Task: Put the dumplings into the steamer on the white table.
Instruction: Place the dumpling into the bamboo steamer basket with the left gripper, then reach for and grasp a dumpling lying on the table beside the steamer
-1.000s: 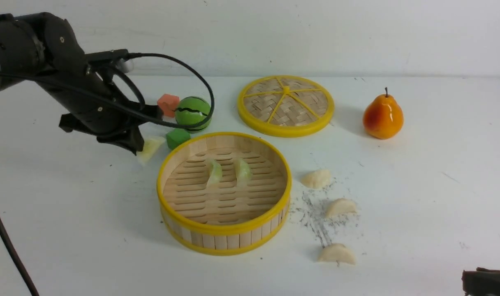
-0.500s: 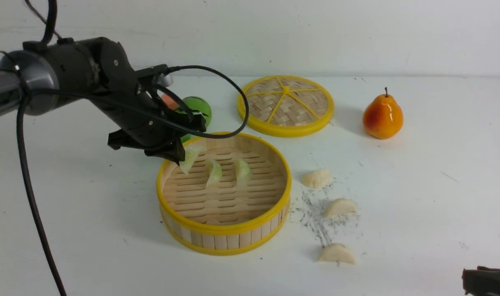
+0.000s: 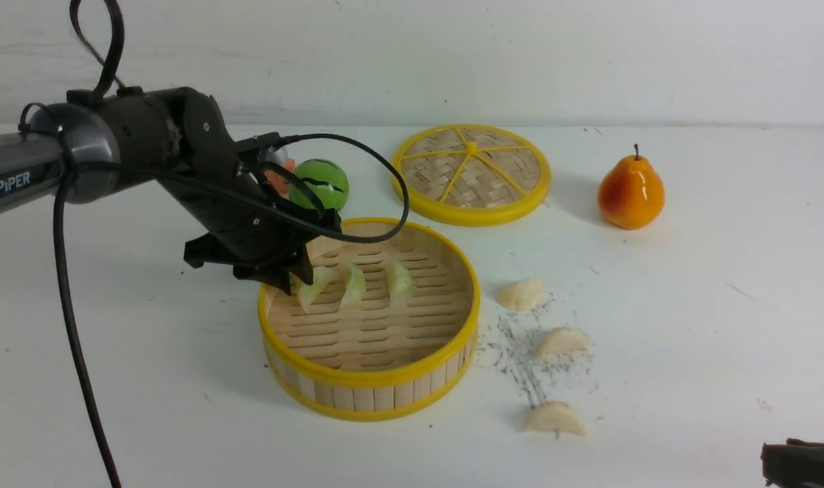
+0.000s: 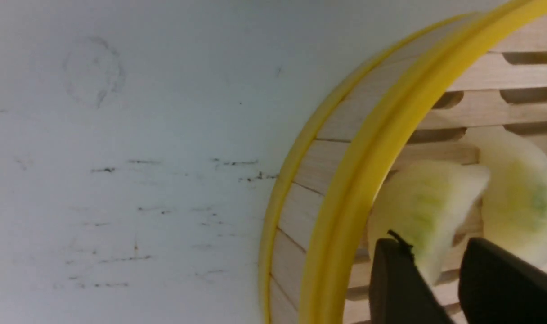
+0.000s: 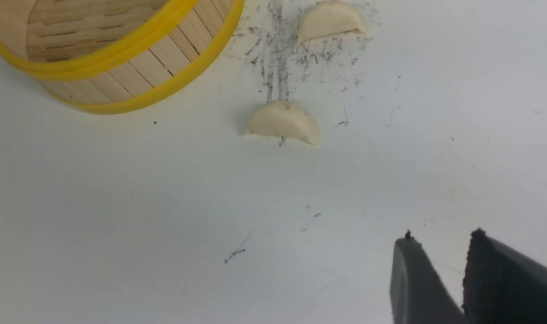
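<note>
White worktop [image 3: 724,325], pretty scuffed with grey marks, and the steamer [image 3: 371,379] sits in the middle of it. The third green dumpling [image 3: 315,285] lies inside by the left wall, next to the other two green dumplings [image 3: 352,285]. The left claw [image 3: 293,281] hangs over the rim there, jaws apart with that dumpling's tail end between them, and from the wrist view it doesn't look pinched. Three cream dumplings [image 3: 561,341] sit on the worktop right of the steamer, spaced apart. The right claw [image 5: 442,237] is parked at the near right corner, short of the closest one, jaws slightly apart with nothing in them. My guess on handling: these look featherlight and rubbery-soft, so no real force needed, but squeeze too hard and one could squirt out sideways. I'd come straight down and pinch across the fat middle of the crescent, not the pointy ends. On a smooth worktop, a nudge from one finger will probably just slide it, so centre up first.
</note>
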{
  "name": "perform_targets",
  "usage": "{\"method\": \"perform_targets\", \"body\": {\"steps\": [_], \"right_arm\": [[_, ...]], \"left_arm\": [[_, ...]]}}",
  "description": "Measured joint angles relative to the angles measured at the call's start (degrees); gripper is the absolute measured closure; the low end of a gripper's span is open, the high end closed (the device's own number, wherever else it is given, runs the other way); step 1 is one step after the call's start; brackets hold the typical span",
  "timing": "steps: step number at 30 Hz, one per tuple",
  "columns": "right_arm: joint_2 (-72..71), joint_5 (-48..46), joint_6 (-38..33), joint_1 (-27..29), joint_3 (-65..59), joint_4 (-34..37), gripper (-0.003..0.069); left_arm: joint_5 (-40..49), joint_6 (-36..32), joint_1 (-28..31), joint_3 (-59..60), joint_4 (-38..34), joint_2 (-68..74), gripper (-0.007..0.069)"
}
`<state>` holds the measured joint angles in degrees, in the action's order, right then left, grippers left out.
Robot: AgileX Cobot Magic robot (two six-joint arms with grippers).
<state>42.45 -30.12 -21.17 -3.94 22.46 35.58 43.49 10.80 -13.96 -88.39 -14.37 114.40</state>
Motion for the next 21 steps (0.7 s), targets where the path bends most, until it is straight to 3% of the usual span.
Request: {"method": "perform_targets", "body": {"steps": [3,8,16,21], "right_arm": [[0.05,-0.76,-0.14,0.00,0.00,0.00,0.0478],[1.57,-6.25,-3.46,0.00,0.56,0.38,0.0473],[16.51,-17.69,-15.63,0.00,10.78,10.63,0.0422],[28.66,-22.77,-18.83,-2.45,19.72,12.48,0.0375]], "left_arm": [[1.81,-0.23,0.00,0.00,-0.13,-1.03,0.0291],[3.54,-3.53,0.00,0.34,-0.13,-8.26,0.0305],[6.33,-12.39,0.00,1.02,-6.75,-34.01,0.0547],[6.64,-17.09,0.00,7.74,-10.31,-47.21,0.0638]]}}
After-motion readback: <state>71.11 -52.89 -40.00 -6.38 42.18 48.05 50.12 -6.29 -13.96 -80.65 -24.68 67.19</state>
